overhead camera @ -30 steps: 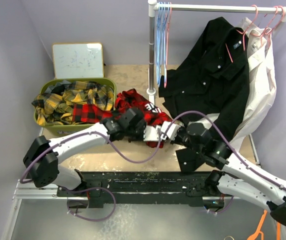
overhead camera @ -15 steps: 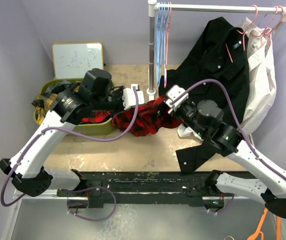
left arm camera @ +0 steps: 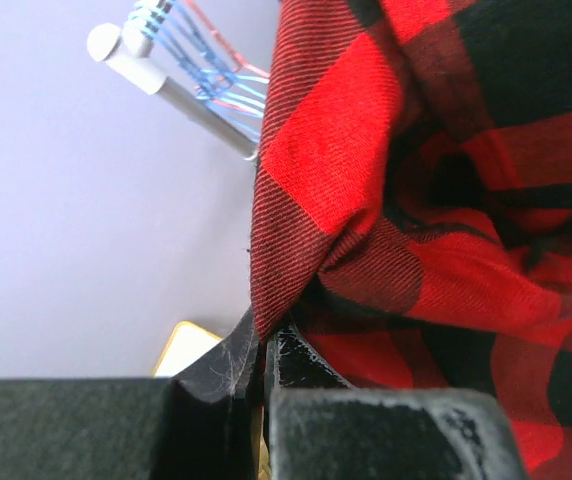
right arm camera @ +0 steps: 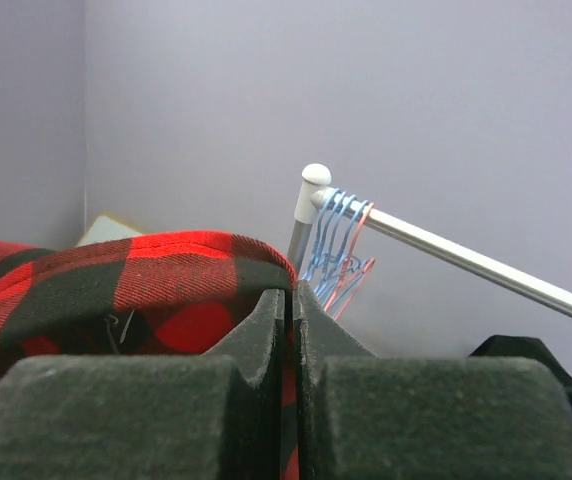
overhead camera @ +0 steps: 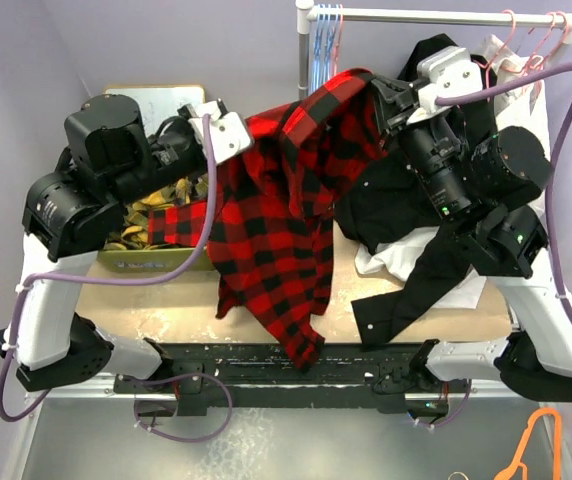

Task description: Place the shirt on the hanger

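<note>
The red-and-black check shirt [overhead camera: 281, 220] hangs spread in the air between my two grippers, its tail reaching down to the table's near edge. My left gripper [overhead camera: 234, 145] is shut on its left top edge; the left wrist view shows the cloth [left arm camera: 366, 150] pinched in the jaws [left arm camera: 264, 335]. My right gripper [overhead camera: 378, 92] is shut on its right top edge, as the right wrist view shows [right arm camera: 291, 290] with the shirt [right arm camera: 146, 265]. A pink wire hanger [overhead camera: 334, 55] hangs among light blue ones at the rail's left end, just behind the shirt, and shows in the right wrist view [right arm camera: 354, 268].
A rail [overhead camera: 416, 15] on a post [overhead camera: 304, 110] carries a black shirt [overhead camera: 421, 200] and a white shirt [overhead camera: 396, 262] on pink hangers. A green basket [overhead camera: 146, 262] with yellow-green plaid cloth [overhead camera: 161, 195] stands left, a whiteboard [overhead camera: 161, 98] behind it. An orange hanger [overhead camera: 536, 440] lies bottom right.
Both arms have risen and moved apart, lifting the shirt off the table and spreading it up near the rail.
</note>
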